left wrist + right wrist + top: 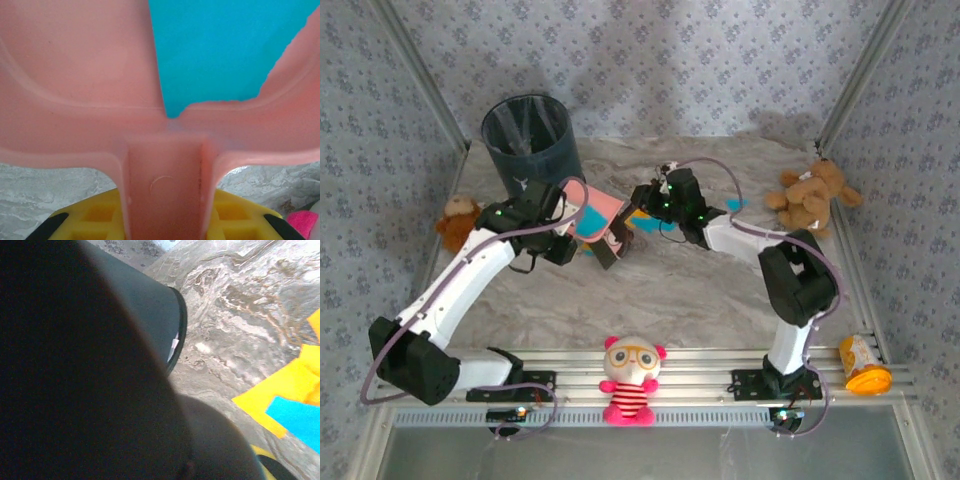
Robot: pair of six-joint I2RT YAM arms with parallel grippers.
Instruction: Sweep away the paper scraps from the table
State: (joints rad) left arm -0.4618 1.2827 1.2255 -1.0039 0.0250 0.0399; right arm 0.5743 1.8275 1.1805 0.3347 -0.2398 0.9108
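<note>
Top external: L tool (582, 243) pinches dustpan (605, 208) handle, R tool (642, 195) grips brush, paper scraps (645, 222) betw. them, near table (690, 290) open.

Desk (700, 290) was grey-white marbled. Paper scraps (295, 382) were orange-yellow and teal-blue. Dustpan (75, 75) was pink. Bin (530, 140) was dark navy. Walls (650, 60) had blue-grey floral print. Teddy (810, 197) was tan. Doll (632, 385) was pink, with red-striped shirt. Cup (863, 365) was orange-yellow.

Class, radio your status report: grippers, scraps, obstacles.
Left gripper shut on pink dustpan. Right gripper shut on brush. Paper scraps on table beside dustpan. Dark bin behind.
</note>
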